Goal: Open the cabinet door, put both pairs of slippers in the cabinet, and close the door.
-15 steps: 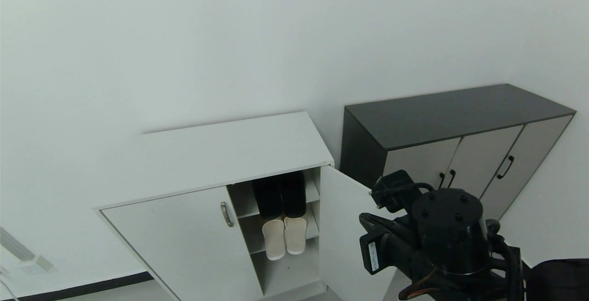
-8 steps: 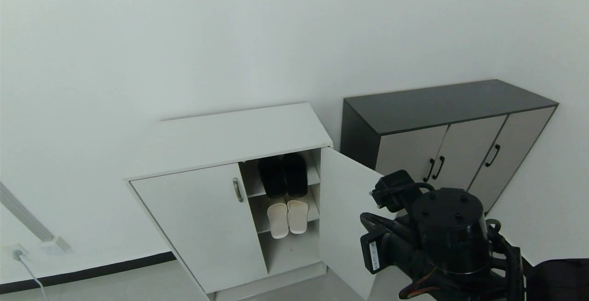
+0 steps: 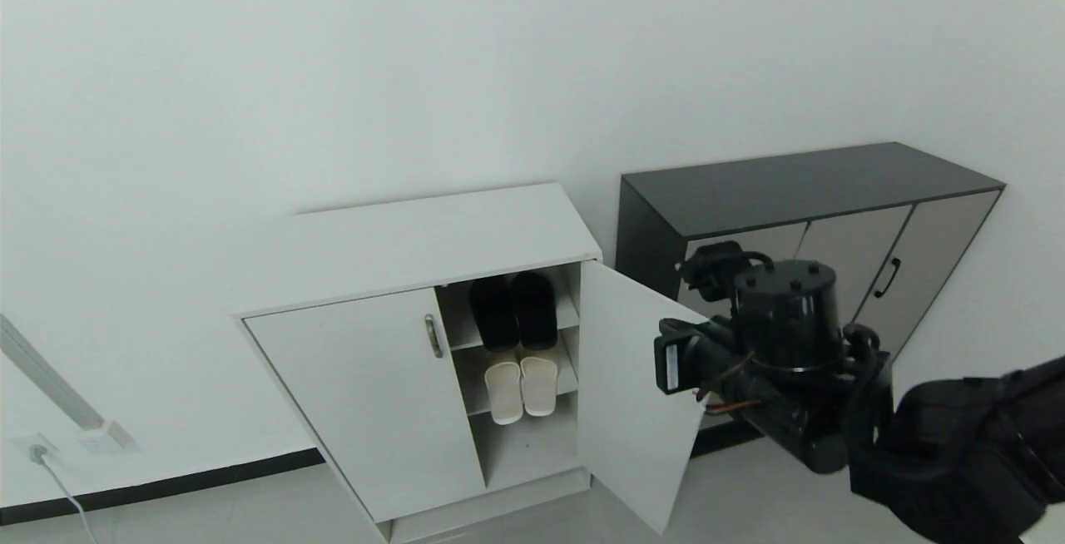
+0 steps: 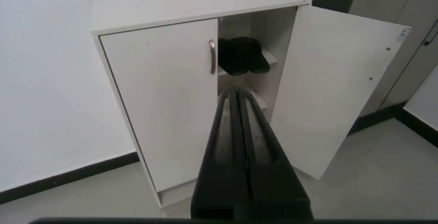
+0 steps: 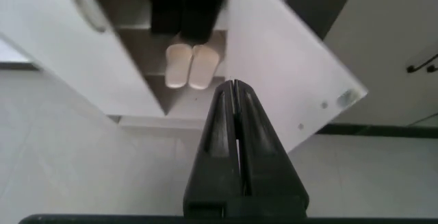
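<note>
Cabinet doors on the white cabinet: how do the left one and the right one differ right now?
The left door is shut flush against the white cabinet; the right door stands swung wide open. The left door shows its outer face with a metal handle; the right door shows its plain inner face. Both are white, flat and alike in height.

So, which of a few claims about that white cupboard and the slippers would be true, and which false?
1. The white wooden cabinet has its right door open and its left door shut. True.
2. The pair of black slippers lies on the shelf above the pair of cream slippers. True.
3. The cream slippers rest on the floor. False: they lie on the middle shelf.
4. The right gripper grips a slipper. False: the right gripper is shut, holding nothing.
</note>
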